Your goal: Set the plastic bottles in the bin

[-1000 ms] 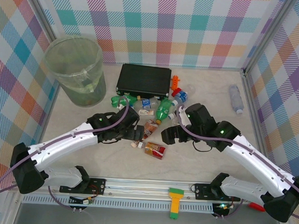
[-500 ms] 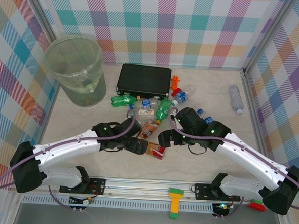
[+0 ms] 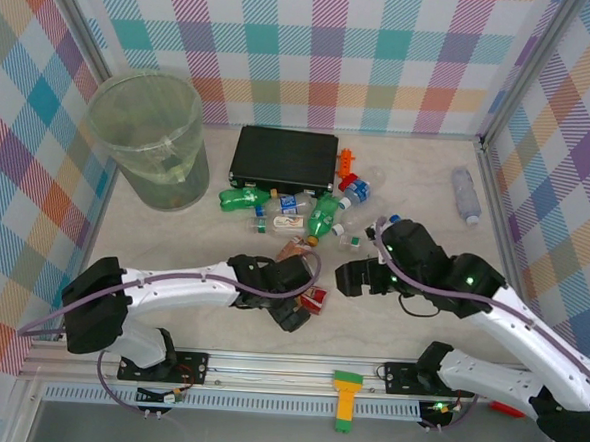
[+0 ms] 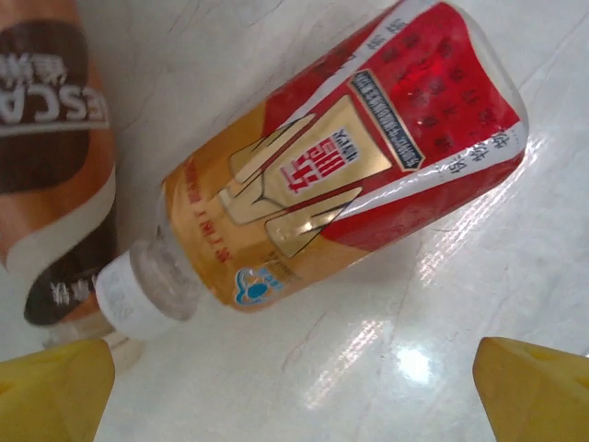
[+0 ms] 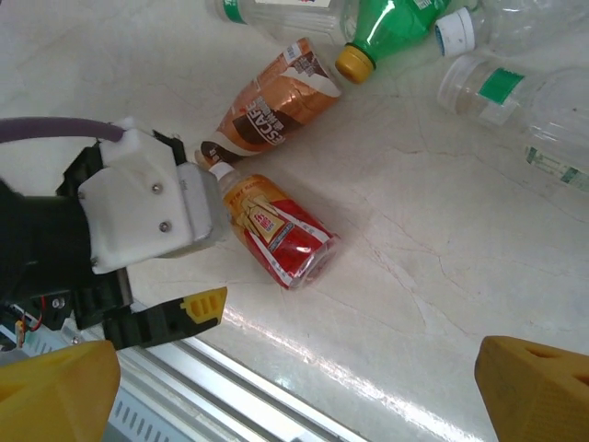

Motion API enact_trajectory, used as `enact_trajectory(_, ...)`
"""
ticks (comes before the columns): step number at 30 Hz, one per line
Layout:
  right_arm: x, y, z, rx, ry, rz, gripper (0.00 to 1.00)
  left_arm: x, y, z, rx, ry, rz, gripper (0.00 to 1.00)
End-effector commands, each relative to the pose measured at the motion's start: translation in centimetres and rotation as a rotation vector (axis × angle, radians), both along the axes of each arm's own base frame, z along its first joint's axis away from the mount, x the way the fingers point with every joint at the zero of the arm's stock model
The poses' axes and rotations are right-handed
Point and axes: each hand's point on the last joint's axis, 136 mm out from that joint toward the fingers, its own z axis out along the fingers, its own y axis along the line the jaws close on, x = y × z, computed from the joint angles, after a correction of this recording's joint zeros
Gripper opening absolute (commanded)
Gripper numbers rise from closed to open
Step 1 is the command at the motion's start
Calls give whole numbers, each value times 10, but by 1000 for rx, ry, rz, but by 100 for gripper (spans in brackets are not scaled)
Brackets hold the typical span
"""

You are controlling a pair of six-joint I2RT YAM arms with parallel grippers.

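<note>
Seen from above, the left arm stretched low across the tabletop (image 3: 423, 179). The left end effector (image 3: 298, 309) was spread wide beside the red-labelled bottle (image 3: 314, 299), well apart from the bin (image 3: 177, 186). The right end effector (image 3: 357, 277), also spread, hovered near. At the left wrist, the bottle lay sideways just ahead of the yellow fingertips (image 4: 55, 391). It looked light, slick and crushable, best gripped across its labelled middle. The right wrist showed it beside a brown bottle (image 5: 276, 92).

Flat black case (image 3: 284, 158) lies closed on the pale table (image 3: 418, 178), toward the back. Just off the case's right end sit small orange and red toy pieces (image 3: 348, 166). Behind the case rises the checked wall (image 3: 325, 53). Well in front of the case, a yellow-and-green block (image 3: 345, 399) sits on the metal rail (image 3: 266, 365).
</note>
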Motion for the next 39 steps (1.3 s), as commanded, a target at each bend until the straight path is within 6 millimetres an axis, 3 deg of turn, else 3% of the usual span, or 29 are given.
enact_trajectory(1, -6, -11, 2, -6, -4, -19, 99, 11, -9, 2, 63, -97, -145, 100)
enact_trajectory(5, -8, -15, 1, -3, -6, -29, 99, 12, -17, -11, 103, -130, -284, 100)
enact_trajectory(10, -11, -21, 1, 1, -9, -46, 99, 25, -31, -9, 118, -197, -325, 99)
enact_trajectory(19, -13, -27, -2, -6, -14, -53, 99, 38, -52, -33, 224, -199, -393, 97)
enact_trajectory(28, -13, -29, -3, -11, -31, -47, 99, 36, -60, -53, 285, -103, -348, 81)
enact_trajectory(35, -11, -29, -4, -13, -44, -45, 99, 33, -61, -43, 265, -86, -315, 62)
enact_trajectory(39, -9, -30, -5, -14, -55, -57, 99, 36, -62, -27, 224, -115, -277, 61)
